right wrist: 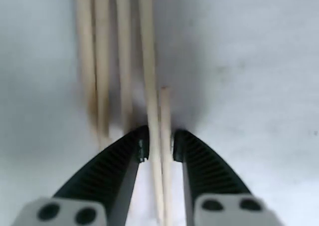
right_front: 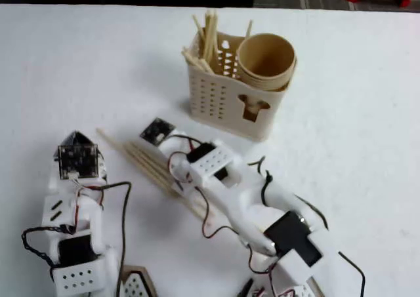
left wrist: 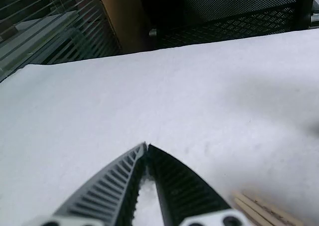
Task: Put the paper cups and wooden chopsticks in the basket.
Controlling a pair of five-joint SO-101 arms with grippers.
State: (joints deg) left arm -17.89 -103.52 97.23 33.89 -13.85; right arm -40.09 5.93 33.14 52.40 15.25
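Observation:
A cream perforated basket (right_front: 223, 103) stands at the back of the white table. It holds stacked paper cups (right_front: 266, 61) and several upright wooden chopsticks (right_front: 209, 35). More chopsticks (right_front: 138, 156) lie loose on the table in front of it, under my right arm (right_front: 210, 162). In the right wrist view my right gripper (right wrist: 160, 145) is shut on two chopsticks (right wrist: 155, 116), pressed low on the table; other chopsticks (right wrist: 102, 61) lie just beside its fingers. My left gripper (left wrist: 147, 146) is shut with nothing in it, above bare table, with chopstick ends (left wrist: 259, 208) off to one side.
The left arm (right_front: 75, 179) sits at the table's front left, apart from the chopsticks. A black mesh chair (left wrist: 224, 11) and a window with blinds lie beyond the table's far edge. Open table surrounds the basket on both sides.

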